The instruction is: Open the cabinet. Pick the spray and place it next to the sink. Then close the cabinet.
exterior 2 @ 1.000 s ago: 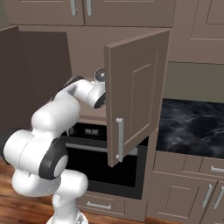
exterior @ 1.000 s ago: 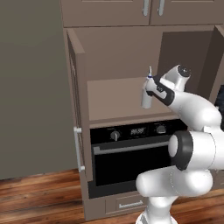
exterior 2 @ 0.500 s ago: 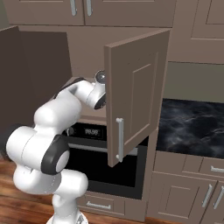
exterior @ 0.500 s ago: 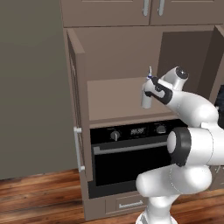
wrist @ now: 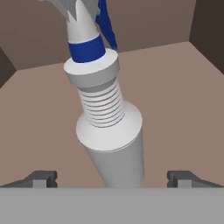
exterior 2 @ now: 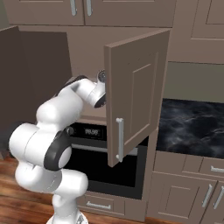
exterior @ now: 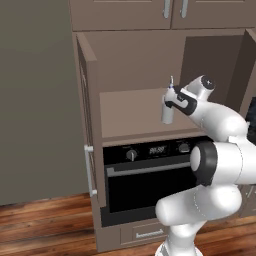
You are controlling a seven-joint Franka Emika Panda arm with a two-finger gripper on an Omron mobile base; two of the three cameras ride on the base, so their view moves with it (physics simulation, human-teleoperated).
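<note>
The cabinet [exterior: 131, 107] stands open, its left door [exterior: 89, 125] and right door [exterior 2: 133, 92] both swung outward. Upright on its tan shelf is the spray [exterior: 167, 109], a whitish bottle with a blue collar. My gripper [exterior: 173, 101] is right at the bottle's upper part, jaws open. In the hand view the spray [wrist: 109, 131] rises close between the two wide-apart fingertips [wrist: 41, 178], neither of which touches it. The sink is out of view.
A black oven [exterior: 150, 175] sits directly under the shelf, with a drawer [exterior: 147, 232] below it. Shorter cabinet doors [exterior: 125, 12] hang above. A dark marble counter [exterior 2: 192, 127] lies to the right, behind the open right door. The floor [exterior: 40, 225] is wood.
The arm's elbow has shifted a little while the hand stays at the spray. The jaws remain open and the bottle has not moved.
</note>
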